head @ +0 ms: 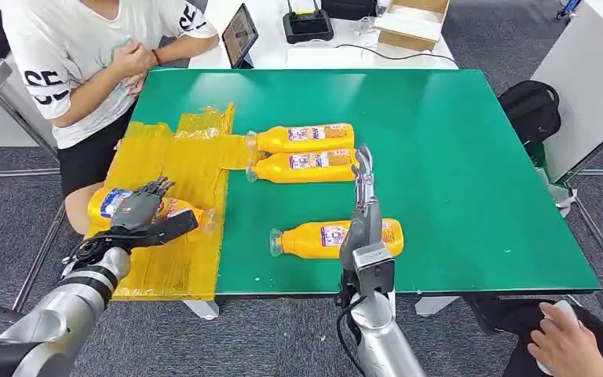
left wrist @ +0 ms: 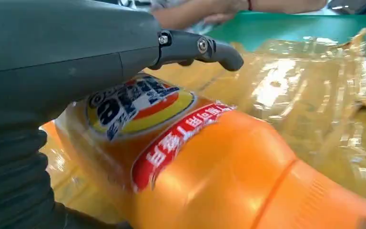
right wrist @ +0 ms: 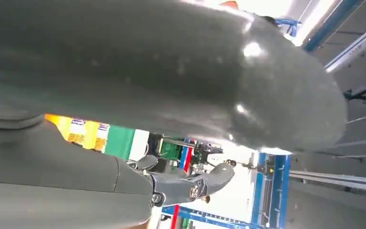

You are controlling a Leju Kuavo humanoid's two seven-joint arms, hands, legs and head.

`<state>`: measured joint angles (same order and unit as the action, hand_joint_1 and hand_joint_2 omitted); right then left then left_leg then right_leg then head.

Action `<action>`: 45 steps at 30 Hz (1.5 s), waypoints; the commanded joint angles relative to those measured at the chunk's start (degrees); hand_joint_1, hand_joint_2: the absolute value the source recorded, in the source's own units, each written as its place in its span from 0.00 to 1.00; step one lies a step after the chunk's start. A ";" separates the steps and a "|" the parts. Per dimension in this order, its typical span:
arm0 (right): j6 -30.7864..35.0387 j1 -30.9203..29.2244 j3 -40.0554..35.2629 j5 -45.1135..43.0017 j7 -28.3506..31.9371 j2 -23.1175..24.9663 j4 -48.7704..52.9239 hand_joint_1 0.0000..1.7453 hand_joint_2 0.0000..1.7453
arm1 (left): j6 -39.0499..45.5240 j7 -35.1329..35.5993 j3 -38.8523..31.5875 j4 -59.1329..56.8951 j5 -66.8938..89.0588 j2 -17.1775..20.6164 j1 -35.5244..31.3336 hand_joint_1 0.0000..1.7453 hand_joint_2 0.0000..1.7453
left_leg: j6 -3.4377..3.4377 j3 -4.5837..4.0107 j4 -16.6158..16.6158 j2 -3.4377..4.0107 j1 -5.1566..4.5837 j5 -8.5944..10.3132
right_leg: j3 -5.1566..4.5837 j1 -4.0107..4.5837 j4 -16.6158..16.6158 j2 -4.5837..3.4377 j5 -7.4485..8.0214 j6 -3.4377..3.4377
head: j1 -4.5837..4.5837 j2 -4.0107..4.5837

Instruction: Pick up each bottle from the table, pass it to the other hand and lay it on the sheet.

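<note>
An orange bottle (head: pixel 106 203) with a blue and red label lies on its side on the yellow sheet (head: pixel 174 153) at the table's left. My left hand (head: pixel 137 208) rests over it; in the left wrist view the thumb (left wrist: pixel 205 47) stands off the bottle (left wrist: pixel 209 167) with a gap. My right hand (head: pixel 363 200) hangs flat and open over the near bottle (head: pixel 314 239), its fingers pointing at two more bottles (head: pixel 302 139) (head: pixel 302 166) lying side by side on the green table (head: pixel 455 157). The right wrist view shows its thumb (right wrist: pixel 190 187) and orange bottles (right wrist: pixel 78 132) beyond.
A person in a white shirt (head: pixel 78 55) sits at the table's far left corner, close to the sheet. Another person's hand (head: pixel 565 345) is at the near right. A tablet (head: pixel 240 35) stands past the far edge, and a black bag (head: pixel 530 106) lies on the floor.
</note>
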<state>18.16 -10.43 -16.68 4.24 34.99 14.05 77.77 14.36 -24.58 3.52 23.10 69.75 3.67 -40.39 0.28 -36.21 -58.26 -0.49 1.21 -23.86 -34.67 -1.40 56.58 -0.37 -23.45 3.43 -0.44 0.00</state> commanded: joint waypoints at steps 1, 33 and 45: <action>-0.13 -2.21 0.14 -0.47 -0.46 -0.40 -4.25 0.00 0.00 | -0.44 -0.86 -3.15 -1.64 -1.31 -1.34 -1.02 0.00 1.00 | -0.08 0.25 0.02 0.07 0.02 -0.10 | 0.26 0.06 -0.06 0.00 -0.06 -0.15 | 0.02 0.00; -0.11 -3.23 3.85 -4.05 0.12 -0.27 -7.96 0.00 0.00 | -18.51 -9.30 9.48 5.18 -15.64 3.61 -2.82 0.00 1.00 | -0.05 0.14 -0.01 0.05 0.03 -0.05 | 0.15 0.07 -0.02 0.02 -0.05 -0.13 | 0.00 0.00; -1.88 -3.53 1.71 -2.47 -0.11 -0.41 -10.47 0.00 0.00 | -22.15 -15.42 -0.32 20.00 -40.69 -2.89 5.88 0.00 1.00 | -0.13 0.46 0.07 0.03 0.04 -0.13 | 0.51 0.10 -0.14 0.09 -0.12 -0.23 | 0.02 0.00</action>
<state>17.44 -11.83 -14.25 0.48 35.21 14.05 72.76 -3.41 -39.61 9.55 32.81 41.30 6.01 -38.86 0.30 -36.21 -58.26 -0.49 1.21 -23.84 -34.68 -1.40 56.59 -0.37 -23.45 3.43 -0.42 0.00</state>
